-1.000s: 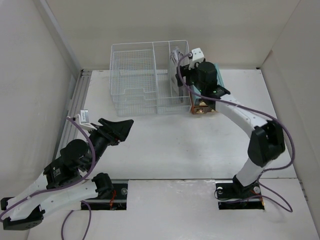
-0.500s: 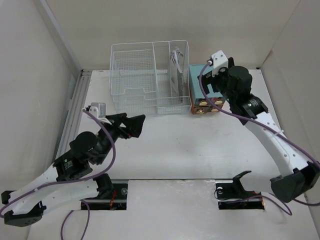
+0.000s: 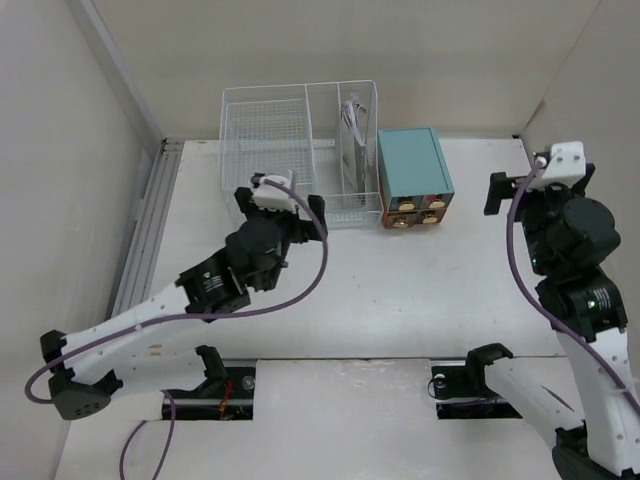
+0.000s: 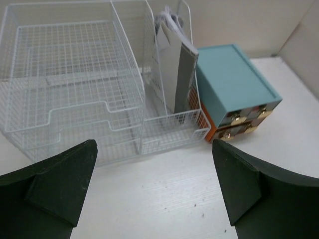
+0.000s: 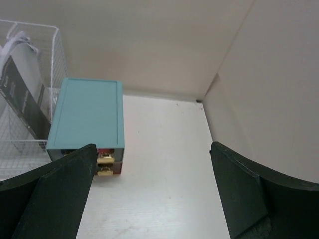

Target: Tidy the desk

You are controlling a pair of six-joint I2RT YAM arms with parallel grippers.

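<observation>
The desk (image 3: 400, 290) is a wide matte white tabletop with two cutouts at its near edge. My left gripper (image 3: 285, 208) hovers just in front of the white wire rack (image 3: 290, 150), open and holding nothing. In the left wrist view the left gripper (image 4: 154, 184) has bare desk (image 4: 164, 194) between its dark fingers (image 4: 60, 184). My right gripper (image 3: 520, 195) is raised at the right side, open and holding nothing, well right of the teal box (image 3: 412, 165). In the right wrist view the right gripper (image 5: 152, 189) looks down on bare desk (image 5: 159, 174) beside the teal box (image 5: 87, 117).
A grey flat item (image 3: 352, 135) stands upright in the rack's narrow right slot, seen as a grey flat item (image 4: 174, 74) from the left wrist. The teal box has orange drawers (image 3: 415, 213) facing me. Beige walls (image 5: 269, 84) close in on the left, back and right.
The left arm swung forward and right, up to the rack's front. The right arm pulled back from the rack and teal box to the right side. Both grippers opened wider.
</observation>
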